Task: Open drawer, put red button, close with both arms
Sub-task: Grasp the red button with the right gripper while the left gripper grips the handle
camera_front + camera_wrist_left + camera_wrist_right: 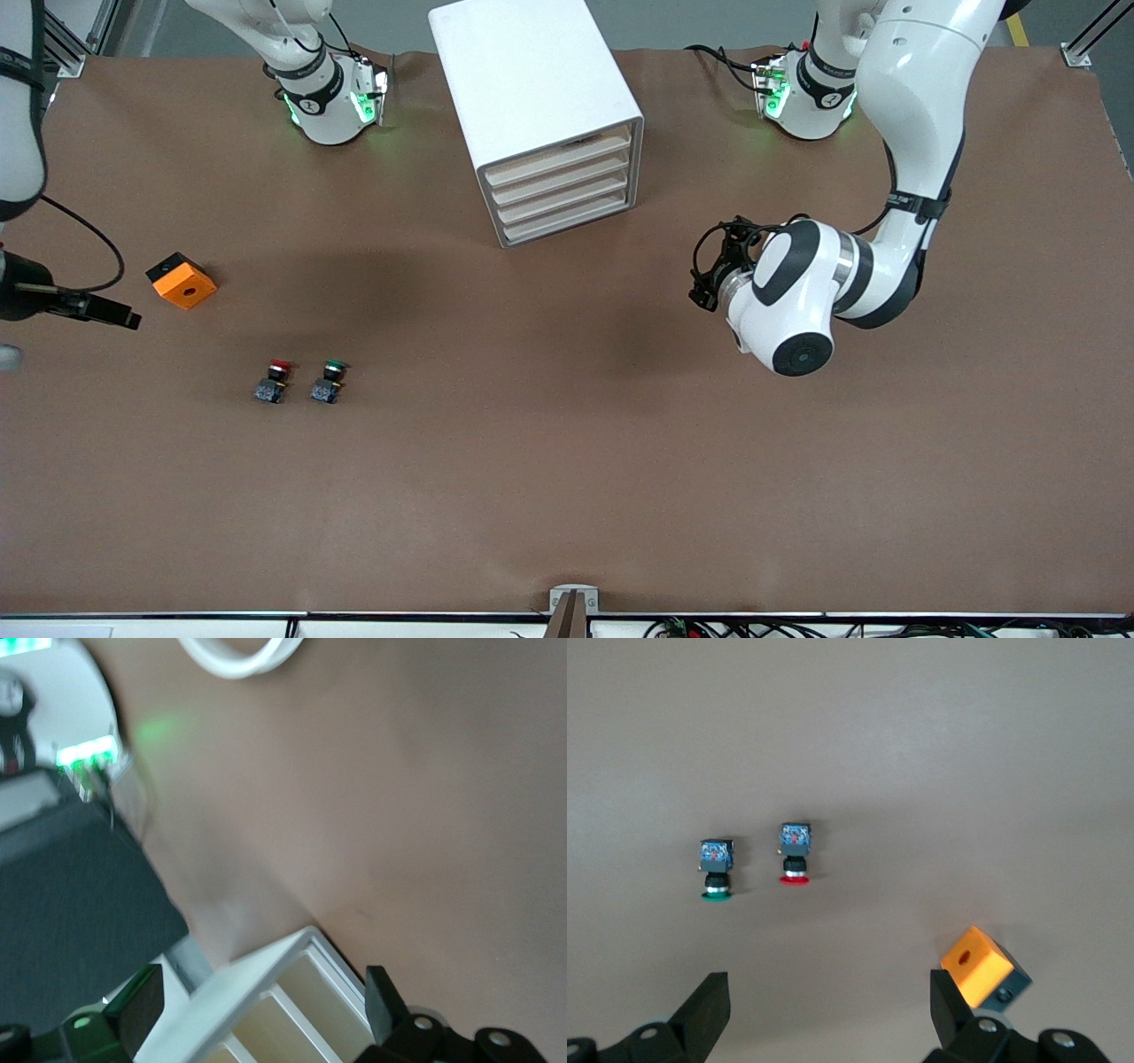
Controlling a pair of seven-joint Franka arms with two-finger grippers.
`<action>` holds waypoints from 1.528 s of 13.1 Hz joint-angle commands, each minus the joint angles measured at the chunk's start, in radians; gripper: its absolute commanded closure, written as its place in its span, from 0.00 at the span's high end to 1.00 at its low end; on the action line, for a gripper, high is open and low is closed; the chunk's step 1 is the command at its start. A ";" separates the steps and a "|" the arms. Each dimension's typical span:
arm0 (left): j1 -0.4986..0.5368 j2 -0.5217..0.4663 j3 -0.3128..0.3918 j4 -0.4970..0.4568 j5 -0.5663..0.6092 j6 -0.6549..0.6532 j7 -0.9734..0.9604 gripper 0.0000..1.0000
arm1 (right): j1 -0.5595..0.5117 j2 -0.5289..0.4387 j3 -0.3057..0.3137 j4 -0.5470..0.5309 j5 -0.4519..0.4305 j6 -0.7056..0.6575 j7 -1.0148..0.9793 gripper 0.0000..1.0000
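Observation:
The white cabinet (532, 80) stands at the table's edge nearest the robots' bases. Its uppermost drawer (562, 159) is shut, like the three below it. The red button (276, 379) stands on the table toward the right arm's end, beside the green button (331, 381). It also shows in the right wrist view (794, 850). My left gripper (711, 270) is open and empty, in the air beside the cabinet toward the left arm's end. Beige drawer fronts (328, 1001) show between its fingers. My right gripper (106, 312) is open and empty, in the air near the orange block.
An orange block (182, 281) with a round hole lies near the right gripper and farther from the front camera than the buttons. It also shows in the right wrist view (982, 967). The brown table mat (567, 461) spreads wide between the buttons and the cabinet.

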 commanded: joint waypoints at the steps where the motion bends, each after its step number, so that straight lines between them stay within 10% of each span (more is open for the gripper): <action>1: 0.007 0.052 -0.012 0.029 -0.091 -0.027 -0.116 1.00 | 0.030 -0.011 0.000 -0.126 0.011 0.162 0.023 1.00; 7: 0.006 0.085 -0.024 0.029 -0.312 -0.027 -0.303 1.00 | 0.081 0.107 -0.002 -0.266 0.011 0.484 0.096 1.00; 20: -0.057 0.270 -0.092 0.177 -0.424 -0.110 -0.377 1.00 | 0.125 0.312 -0.002 -0.276 0.008 0.711 0.228 1.00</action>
